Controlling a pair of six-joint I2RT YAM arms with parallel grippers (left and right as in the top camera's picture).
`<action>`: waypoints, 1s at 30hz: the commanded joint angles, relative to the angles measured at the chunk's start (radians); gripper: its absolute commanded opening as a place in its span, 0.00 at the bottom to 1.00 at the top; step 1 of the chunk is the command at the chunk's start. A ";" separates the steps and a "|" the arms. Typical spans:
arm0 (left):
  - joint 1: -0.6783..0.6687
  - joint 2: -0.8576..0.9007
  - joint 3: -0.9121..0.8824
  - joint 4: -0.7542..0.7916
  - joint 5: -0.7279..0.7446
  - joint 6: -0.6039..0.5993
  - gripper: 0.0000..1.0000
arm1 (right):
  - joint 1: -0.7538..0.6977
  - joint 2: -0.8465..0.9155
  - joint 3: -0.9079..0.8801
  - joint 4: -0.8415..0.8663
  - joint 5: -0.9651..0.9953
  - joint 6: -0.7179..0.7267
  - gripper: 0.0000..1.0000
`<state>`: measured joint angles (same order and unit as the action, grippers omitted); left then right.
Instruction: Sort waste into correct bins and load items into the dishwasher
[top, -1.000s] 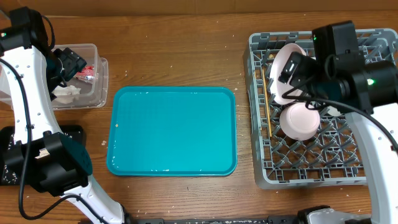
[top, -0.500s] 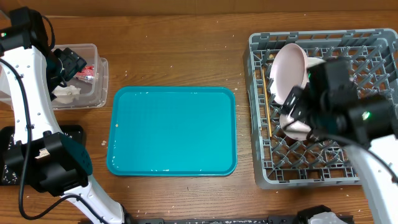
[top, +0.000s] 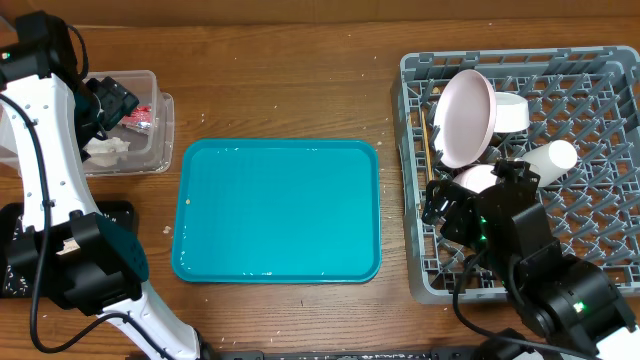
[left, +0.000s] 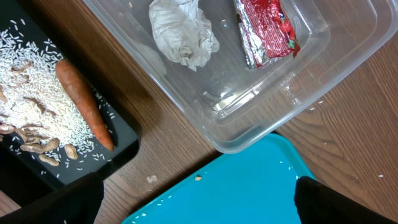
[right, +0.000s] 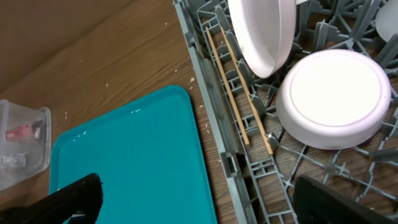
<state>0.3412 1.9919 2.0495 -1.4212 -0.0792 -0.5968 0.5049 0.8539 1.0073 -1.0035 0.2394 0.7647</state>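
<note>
Where the right claw (right: 205, 208) stands: low over the near left part of the grey rack (top: 600, 75), fingers apart, nothing between them.
Nearest item: white bowl (right: 333, 99), base up on the lattice, ahead and to the right in the wrist view, apart from the fingers.
Chopsticks (right: 239, 93): inside the rack, side by side against its left wall. Their long axis runs along that wall, away from the claw.
Plate (top: 465, 118): on edge among the pegs beyond the bowl, leaning. Contact with the bowl cannot be told.
Further items: one white vessel (top: 512, 108) behind the plate and another lying over (top: 552, 158) to its right. Which is cup and which bowl cannot be told.
Teal tray (top: 280, 210): flat on the tabletop (top: 300, 80), just left of the rack, carrying one pale speck (top: 188, 202) near its left edge and a few scattered rice grains.
Left claw (left: 199, 208): fingers apart, holding nothing, hanging over the corner where tub and teal tray meet.
Clear tub (left: 261, 106): holds the tissue (left: 183, 31) and the red wrapper (left: 267, 31).
Black tray (left: 118, 149): holds the carrot (left: 84, 102) and the rice and scraps (left: 37, 118).
Deciding relation: the speck lies far nearer the left arm, just below its claw.
Room, as judged: loading looks complete. The right claw has open exit upward and left over the rack wall, but pegs and bowl crowd its right.
</note>
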 joint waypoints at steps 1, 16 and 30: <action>0.005 -0.017 0.006 0.001 -0.009 -0.009 1.00 | 0.005 0.001 -0.011 0.007 0.003 0.014 1.00; -0.002 -0.017 0.006 0.001 -0.009 -0.009 1.00 | 0.005 0.039 -0.011 -0.015 0.002 0.013 1.00; 0.000 -0.017 0.006 0.001 -0.009 -0.009 1.00 | -0.035 -0.098 -0.163 0.401 -0.146 -0.419 1.00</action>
<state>0.3412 1.9919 2.0495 -1.4204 -0.0795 -0.5968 0.4957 0.8211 0.9047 -0.6640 0.1646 0.5133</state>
